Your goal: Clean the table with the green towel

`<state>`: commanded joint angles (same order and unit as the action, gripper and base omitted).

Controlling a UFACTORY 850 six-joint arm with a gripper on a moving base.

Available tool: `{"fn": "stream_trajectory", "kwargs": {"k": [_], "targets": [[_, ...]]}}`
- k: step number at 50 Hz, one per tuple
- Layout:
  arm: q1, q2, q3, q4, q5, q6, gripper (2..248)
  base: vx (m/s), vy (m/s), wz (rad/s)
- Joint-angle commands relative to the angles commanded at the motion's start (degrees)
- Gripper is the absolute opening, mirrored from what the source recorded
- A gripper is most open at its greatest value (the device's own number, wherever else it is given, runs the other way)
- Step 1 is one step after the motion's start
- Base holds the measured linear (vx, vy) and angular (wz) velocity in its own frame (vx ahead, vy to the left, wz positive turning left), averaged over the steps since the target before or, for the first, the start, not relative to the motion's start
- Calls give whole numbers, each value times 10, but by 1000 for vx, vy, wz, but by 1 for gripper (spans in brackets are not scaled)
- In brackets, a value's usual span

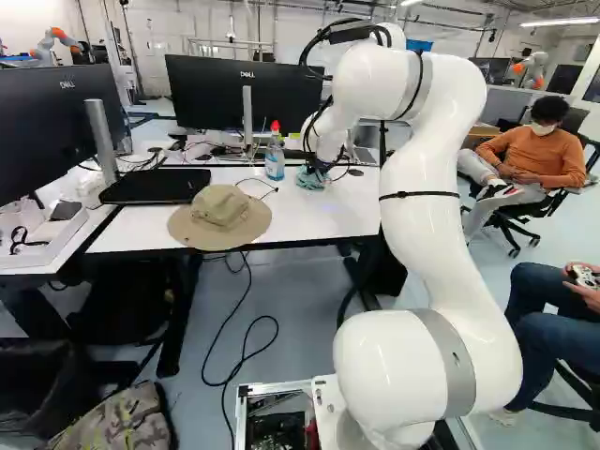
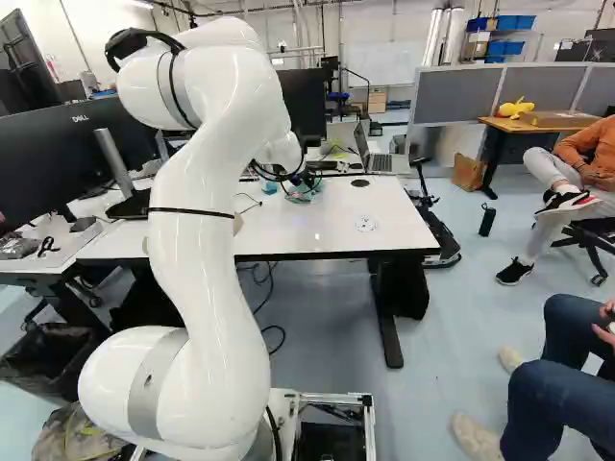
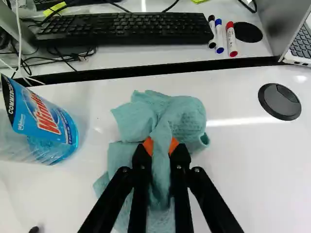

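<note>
Tool (image 3: 160, 145): clamped on green towel (image 3: 187, 116), bunched, upon white tabletop (image 3: 252, 165). Risk: wide leftward wiping stroke could topple spray bottle (image 3: 51, 128), which stands near.

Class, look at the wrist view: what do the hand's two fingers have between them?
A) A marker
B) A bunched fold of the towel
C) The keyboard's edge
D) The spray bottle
B: the orange pads of the hand stand on either side of a raised fold of the green towel, pinching it.
</note>
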<state>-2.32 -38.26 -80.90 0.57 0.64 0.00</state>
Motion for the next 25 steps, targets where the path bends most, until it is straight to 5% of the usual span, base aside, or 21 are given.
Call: {"fn": "stream_trajectory", "kwargs": {"k": [25], "targets": [[2, -33, -47, 0, 0, 0, 53, 0, 0, 0]]}}
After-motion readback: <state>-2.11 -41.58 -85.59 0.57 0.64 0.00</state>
